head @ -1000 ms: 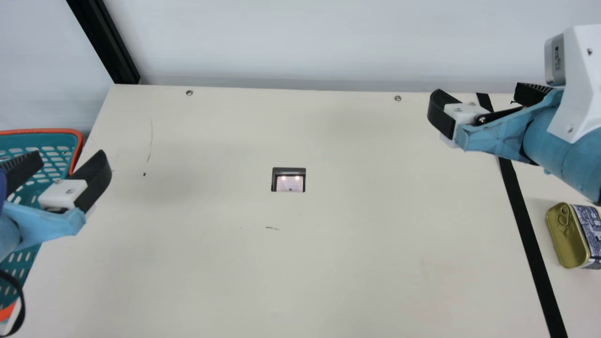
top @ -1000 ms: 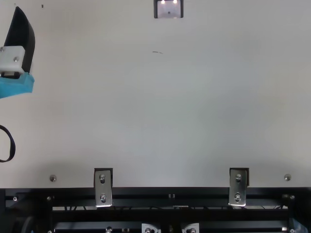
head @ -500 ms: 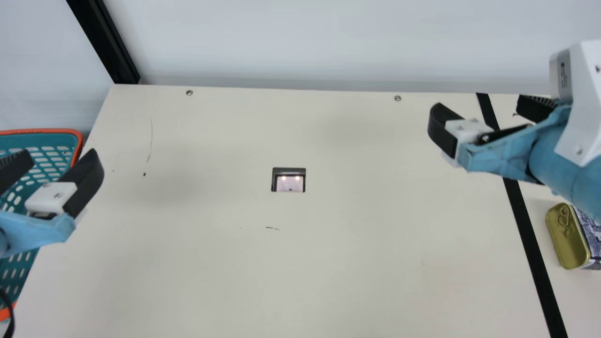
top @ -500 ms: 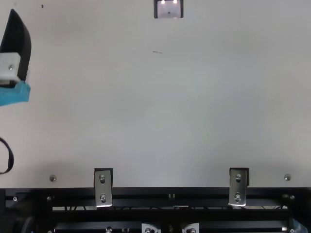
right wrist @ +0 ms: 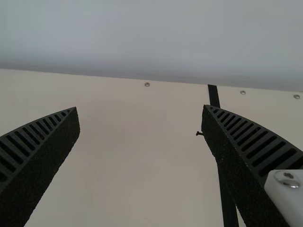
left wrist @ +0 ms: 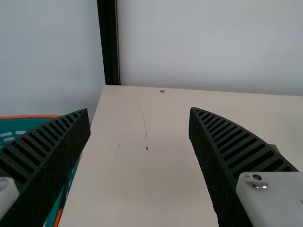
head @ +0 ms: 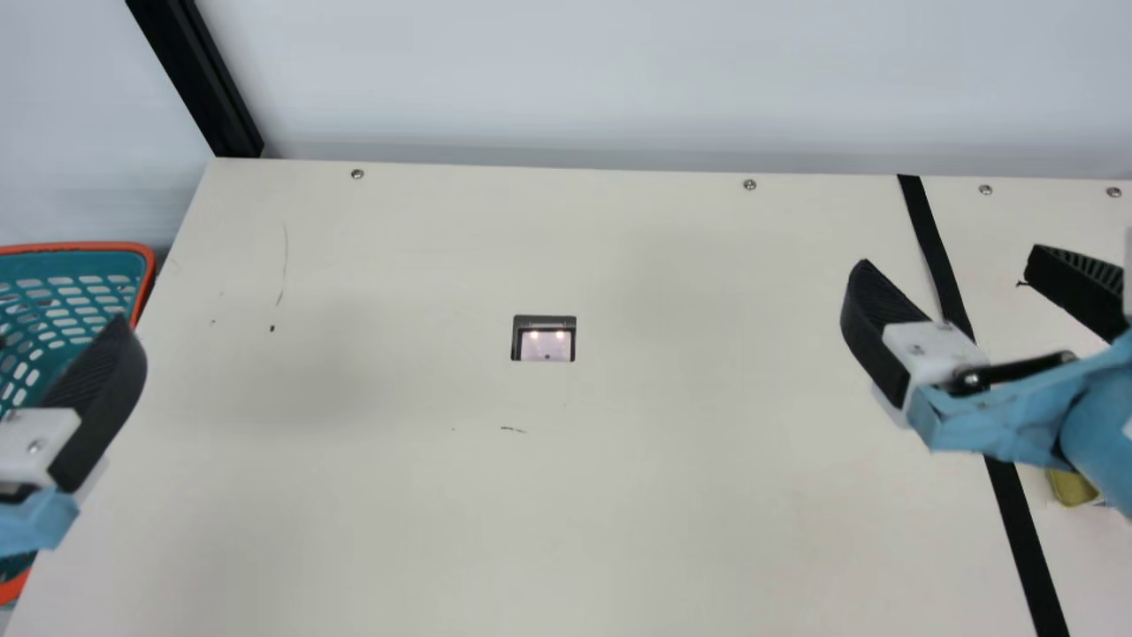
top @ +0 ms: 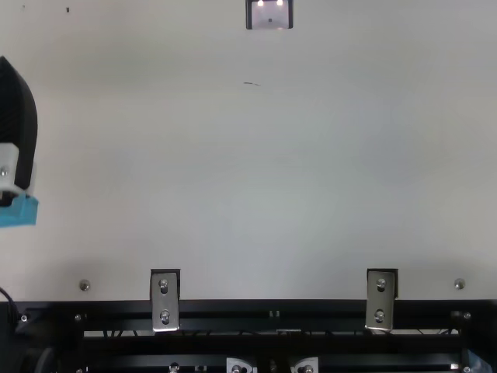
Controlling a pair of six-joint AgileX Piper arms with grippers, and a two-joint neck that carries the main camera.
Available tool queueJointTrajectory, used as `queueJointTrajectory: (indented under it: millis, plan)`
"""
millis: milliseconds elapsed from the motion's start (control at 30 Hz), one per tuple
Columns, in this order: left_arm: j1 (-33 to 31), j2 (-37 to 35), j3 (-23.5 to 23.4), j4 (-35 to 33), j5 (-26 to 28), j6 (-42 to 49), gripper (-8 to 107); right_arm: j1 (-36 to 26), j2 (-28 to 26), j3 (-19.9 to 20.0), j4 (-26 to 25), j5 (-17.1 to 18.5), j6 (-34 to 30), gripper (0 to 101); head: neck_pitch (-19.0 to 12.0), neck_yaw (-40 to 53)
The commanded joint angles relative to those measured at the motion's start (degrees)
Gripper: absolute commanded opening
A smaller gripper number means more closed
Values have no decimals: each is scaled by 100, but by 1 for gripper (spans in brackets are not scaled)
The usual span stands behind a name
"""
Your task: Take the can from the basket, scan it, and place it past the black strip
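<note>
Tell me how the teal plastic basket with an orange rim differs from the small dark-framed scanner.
The basket has walls full of holes; the scanner has a pale window with two bright lights. The basket is larger and deep, while the scanner looks flat.

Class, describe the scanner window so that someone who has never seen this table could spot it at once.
On the cream table, look between the teal basket at the main view's left and the black strip towards its right. A small, dark-framed scanner window sits in the tabletop there. Two bright spots of light set it apart from both.
</note>
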Motion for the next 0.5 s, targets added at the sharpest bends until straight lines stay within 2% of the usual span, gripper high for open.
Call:
queueJointTrajectory:
  millis: [0,467]
  plan:
    - [-18,-297,62,-58,137,36,90,21,-441,216,43,23,51,101,-51,87]
    - [-3,-1618,402,-494,1011,339,90,57,-2466,1393,401,446,239,101,-51,87]
